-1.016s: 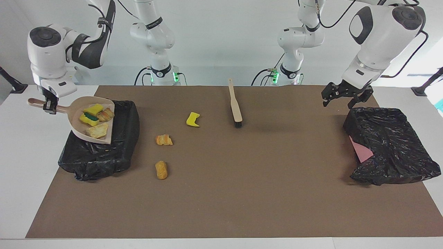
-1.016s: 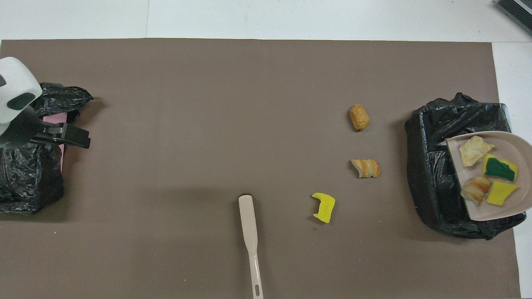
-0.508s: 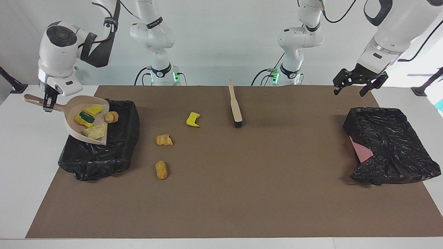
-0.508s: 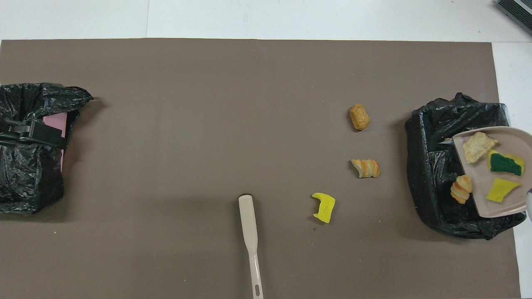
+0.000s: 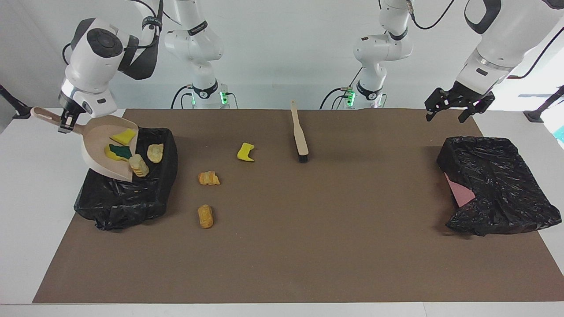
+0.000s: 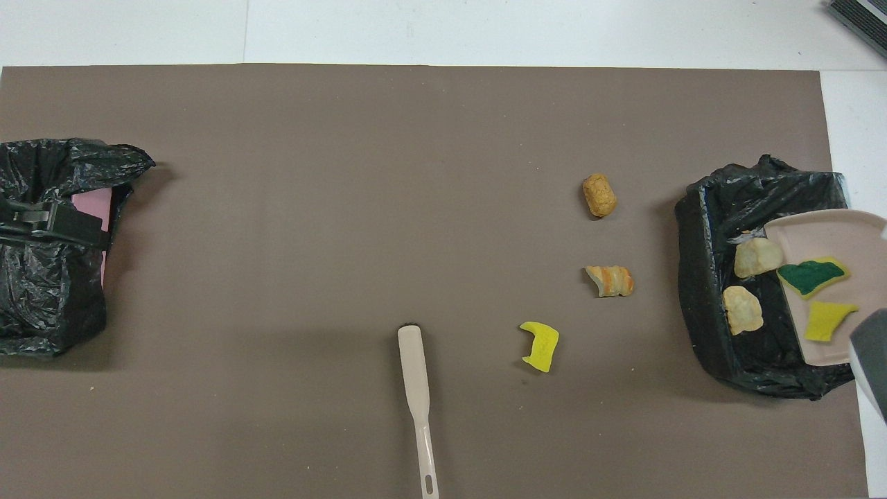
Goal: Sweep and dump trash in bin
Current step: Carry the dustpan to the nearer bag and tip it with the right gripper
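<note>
Tipped steeper than 1 second ago, the dustpan [image 5: 108,152] now spills 2 tan lumps [image 6: 743,309] off its lip into the bin [image 5: 128,193], while 2 yellow sponges [image 6: 824,320] cling on the pan below the right gripper [image 5: 66,125], whose fingers are clamped on the handle. Light, soft scraps slide easily; 3 more [image 5: 208,178] lie on the table [image 5: 308,246]. Idle over the table edge near the other bin [image 5: 498,185], the left gripper [image 5: 454,105] has fingers apart.
</note>
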Robot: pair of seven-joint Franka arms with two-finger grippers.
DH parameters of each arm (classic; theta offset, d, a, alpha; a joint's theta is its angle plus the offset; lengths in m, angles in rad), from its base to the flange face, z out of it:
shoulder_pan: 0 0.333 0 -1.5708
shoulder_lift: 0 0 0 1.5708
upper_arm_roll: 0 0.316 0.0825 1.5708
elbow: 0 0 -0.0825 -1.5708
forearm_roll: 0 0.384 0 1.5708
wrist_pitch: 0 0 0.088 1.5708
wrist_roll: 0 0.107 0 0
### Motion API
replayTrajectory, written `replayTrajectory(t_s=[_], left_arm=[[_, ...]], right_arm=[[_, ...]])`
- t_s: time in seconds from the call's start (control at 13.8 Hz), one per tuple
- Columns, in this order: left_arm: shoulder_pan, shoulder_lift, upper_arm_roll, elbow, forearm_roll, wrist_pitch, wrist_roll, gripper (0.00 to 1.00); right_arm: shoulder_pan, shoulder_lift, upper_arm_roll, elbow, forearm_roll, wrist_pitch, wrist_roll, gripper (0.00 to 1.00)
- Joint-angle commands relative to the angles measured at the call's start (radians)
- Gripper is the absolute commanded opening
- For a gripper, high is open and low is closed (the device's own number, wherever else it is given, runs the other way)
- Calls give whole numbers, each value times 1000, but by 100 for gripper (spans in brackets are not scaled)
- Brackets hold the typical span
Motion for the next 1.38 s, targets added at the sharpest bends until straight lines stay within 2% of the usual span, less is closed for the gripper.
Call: replayTrajectory(t_s=[0.0, 0.22, 1.02, 1.31], left_arm=[[9, -21, -7, -23, 11, -5, 11, 100], [9, -21, -7, -23, 10, -4, 8, 100], [0, -23, -7, -24, 6, -4, 7, 100], [-1, -23, -7, -24, 6, -8, 8, 100]], right_arm=[[5, -43, 3, -47, -64, -9, 53, 0], [21, -83, 4, -88, -132, -12, 106, 0], [43, -87, 4, -79, -207, -14, 100, 0], [43, -112, 4, -111, -273, 0, 102, 0]])
